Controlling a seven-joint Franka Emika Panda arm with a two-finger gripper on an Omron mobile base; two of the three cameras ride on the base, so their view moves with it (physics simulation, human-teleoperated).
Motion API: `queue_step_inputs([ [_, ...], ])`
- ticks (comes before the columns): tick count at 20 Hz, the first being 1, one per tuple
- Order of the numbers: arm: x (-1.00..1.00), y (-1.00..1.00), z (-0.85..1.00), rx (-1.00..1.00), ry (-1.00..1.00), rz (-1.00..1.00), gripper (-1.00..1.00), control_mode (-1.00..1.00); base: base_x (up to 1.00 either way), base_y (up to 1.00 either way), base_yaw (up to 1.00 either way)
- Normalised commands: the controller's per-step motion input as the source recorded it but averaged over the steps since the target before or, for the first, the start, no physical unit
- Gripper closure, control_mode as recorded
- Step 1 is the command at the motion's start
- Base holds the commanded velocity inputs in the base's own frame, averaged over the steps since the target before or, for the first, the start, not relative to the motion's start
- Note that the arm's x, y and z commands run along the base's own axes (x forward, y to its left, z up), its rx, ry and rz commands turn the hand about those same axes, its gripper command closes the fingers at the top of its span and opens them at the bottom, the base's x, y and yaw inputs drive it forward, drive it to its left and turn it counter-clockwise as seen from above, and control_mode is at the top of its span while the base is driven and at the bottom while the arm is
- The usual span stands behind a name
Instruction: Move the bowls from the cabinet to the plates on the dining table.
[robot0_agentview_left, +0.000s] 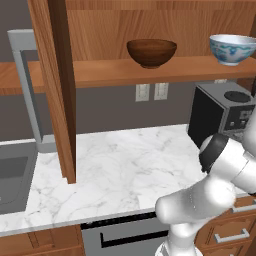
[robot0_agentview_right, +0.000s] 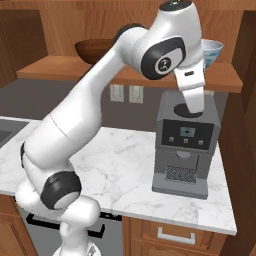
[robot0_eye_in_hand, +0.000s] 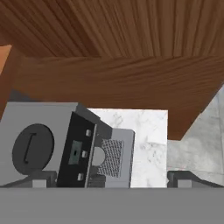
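1. Two bowls sit on the cabinet shelf (robot0_agentview_left: 115, 72): the wooden bowl (robot0_agentview_left: 151, 52) mid-shelf, the white bowl (robot0_agentview_left: 232, 48) at the shelf's right end, well apart from it and above the coffee machine (robot0_agentview_right: 186, 145).
2. The hand (robot0_eye_in_hand: 107, 186) hangs just above the coffee machine, in front of the shelf; the hand view looks down on the machine's top and front.
3. Its two fingertips (robot0_eye_in_hand: 41, 180) stand wide apart with nothing between them, so the hand reads as released and empty.
4. Judged step: reaching for a bowl, likely the white bowl, the nearer one to the coffee machine.
5. To do it well, the hand should rise past the shelf's front edge, then close over the bowl's rim without nudging it toward the shelf's end.
6. In the right base view the arm (robot0_agentview_right: 100, 100) covers much of both bowls.
7. The left base view cuts the white bowl at its right edge.
8. An open cabinet door (robot0_agentview_left: 57, 85) hangs left of the wooden bowl, over the bench (robot0_agentview_left: 115, 165).
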Motion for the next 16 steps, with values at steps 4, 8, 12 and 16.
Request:
queue_step_inputs([
  [4,-0.29,0.82,-0.24,0.06,-0.11,0.14,-1.00,-1.00,0.00,0.00,0.00],
  [8,-0.28,0.83,-0.30,0.07,-0.15,0.13,-1.00,-1.00,0.00,0.00,0.00],
  [12,-0.17,0.85,-0.20,0.09,-0.19,0.10,-1.00,-1.00,0.00,0.00,0.00],
  [16,0.30,0.60,0.04,0.20,-0.21,0.00,-1.00,-1.00,0.00,0.00,0.00],
])
